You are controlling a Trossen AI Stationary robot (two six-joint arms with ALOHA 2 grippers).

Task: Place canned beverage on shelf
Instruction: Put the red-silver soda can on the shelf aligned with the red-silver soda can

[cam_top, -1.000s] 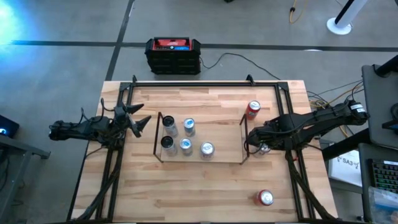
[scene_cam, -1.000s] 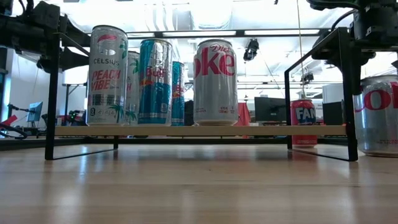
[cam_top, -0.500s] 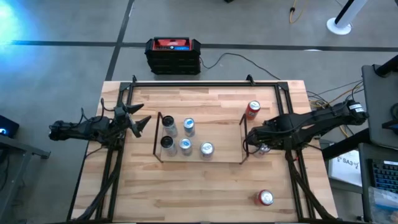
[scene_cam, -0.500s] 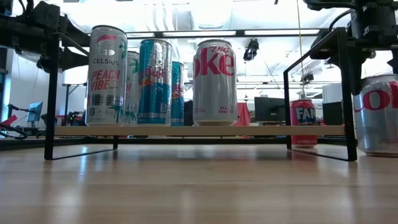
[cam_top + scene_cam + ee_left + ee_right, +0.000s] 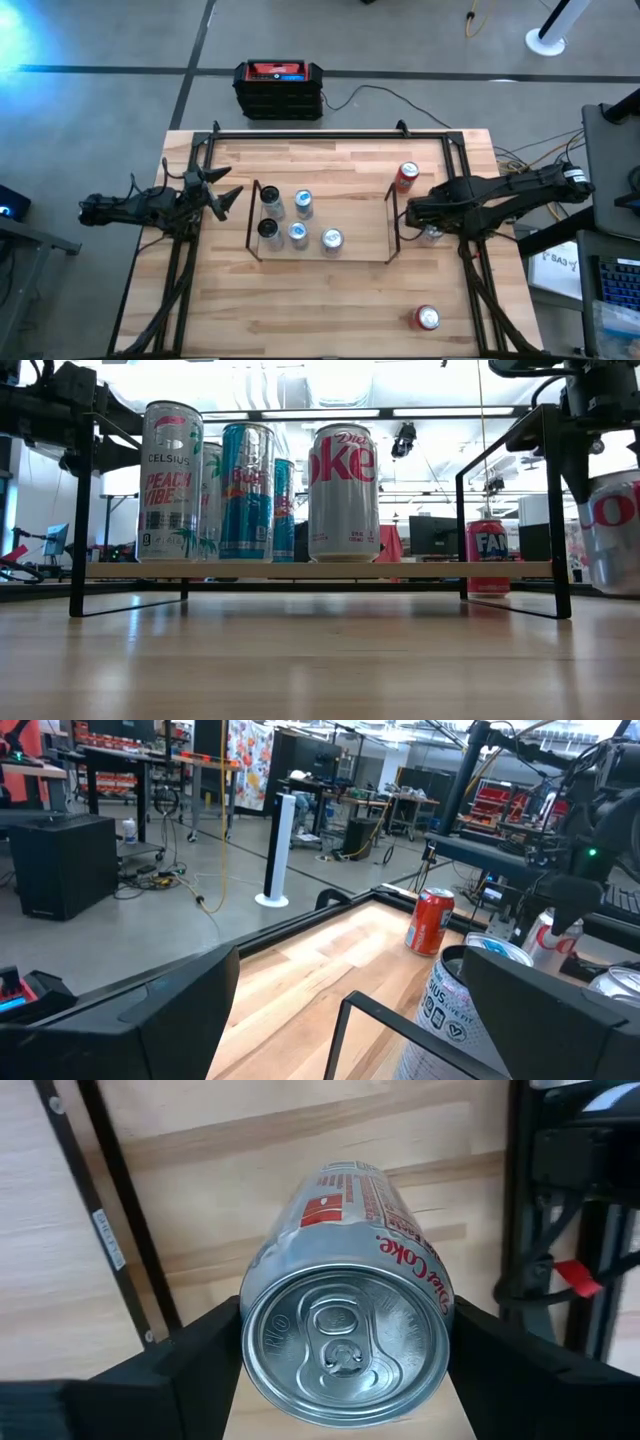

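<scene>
A silver Diet Coke can (image 5: 345, 1330) hangs just right of the shelf's right end frame (image 5: 392, 215), with my right gripper (image 5: 428, 226) shut on it. In the low view this can (image 5: 615, 530) shows at the right edge, tilted. The shelf (image 5: 355, 238) is a low rack with a light wood deck (image 5: 420, 569), and several cans (image 5: 300, 232) stand on its left half. My left gripper (image 5: 226, 196) waits open left of the shelf, holding nothing. My right gripper pinches the Diet Coke can by its side wall just under the top rim (image 5: 252, 1315), one finger (image 5: 190, 1370) on each side. The fingers come from above, pointing down. The can hangs below them, a little tilted, its bottom (image 5: 612, 592) off the table.
A red can (image 5: 407, 176) stands on the table beyond the shelf's right end, and another red can (image 5: 427, 318) near the front right corner. Black tubular frames (image 5: 470, 200) run along the table's sides. A black box (image 5: 279, 88) sits on the floor behind.
My right gripper has risen a little with the Diet Coke can. The can stood on the table beside the shelf's right end and is now lifted off it and tipped slightly.
</scene>
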